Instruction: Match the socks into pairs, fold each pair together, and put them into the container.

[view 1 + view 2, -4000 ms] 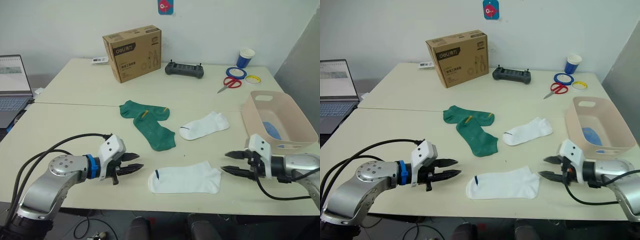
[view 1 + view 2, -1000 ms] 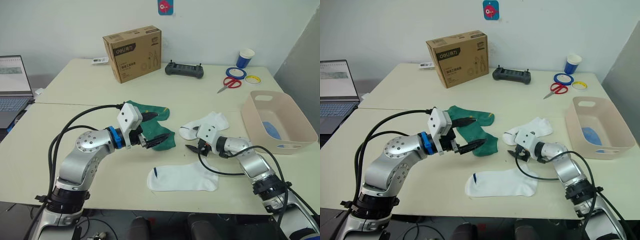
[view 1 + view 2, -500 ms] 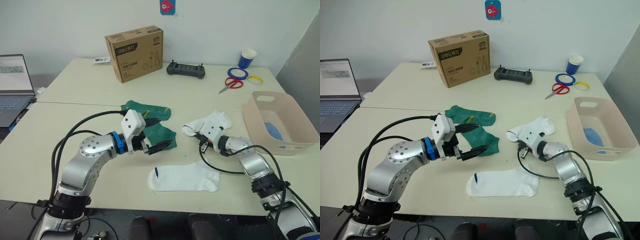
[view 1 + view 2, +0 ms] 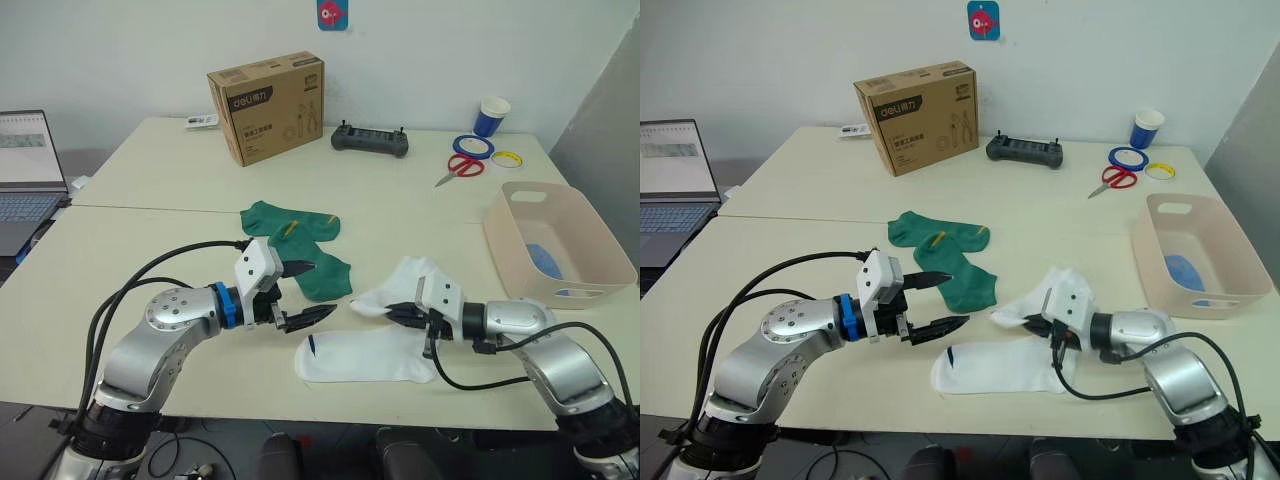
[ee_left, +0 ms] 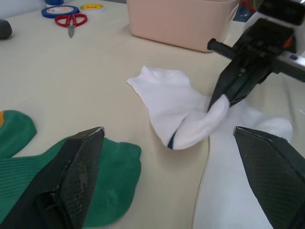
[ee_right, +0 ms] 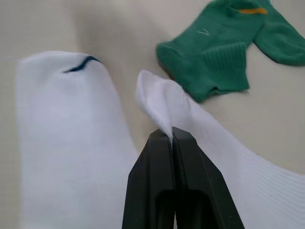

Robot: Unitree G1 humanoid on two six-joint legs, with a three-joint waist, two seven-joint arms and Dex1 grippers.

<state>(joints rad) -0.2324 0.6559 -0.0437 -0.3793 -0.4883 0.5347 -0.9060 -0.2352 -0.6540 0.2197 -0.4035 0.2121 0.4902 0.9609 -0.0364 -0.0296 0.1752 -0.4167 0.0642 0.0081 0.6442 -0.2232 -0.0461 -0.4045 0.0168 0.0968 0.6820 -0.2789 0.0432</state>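
My right gripper (image 4: 395,312) is shut on the toe end of a white sock (image 4: 408,282), holding that end raised just above the table. A second white sock (image 4: 365,358) lies flat directly in front of it, near the table's front edge. Two dark green socks (image 4: 300,240) lie overlapped at mid-table. My left gripper (image 4: 322,288) hovers open between the green socks and the flat white sock, with nothing in it. The pink-beige container (image 4: 600,268) stands at the right with a light blue sock (image 4: 545,258) inside.
At the back of the table are a cardboard box (image 4: 265,105), a black controller (image 4: 370,140), red scissors (image 4: 458,167), tape rolls (image 4: 471,146) and a blue cup (image 4: 491,115). A laptop (image 4: 25,170) sits at the far left.
My right gripper has shut on the far white sock and pulled it toward me, next to the flat white sock. My left gripper has risen and moved toward the green socks, opening wide.
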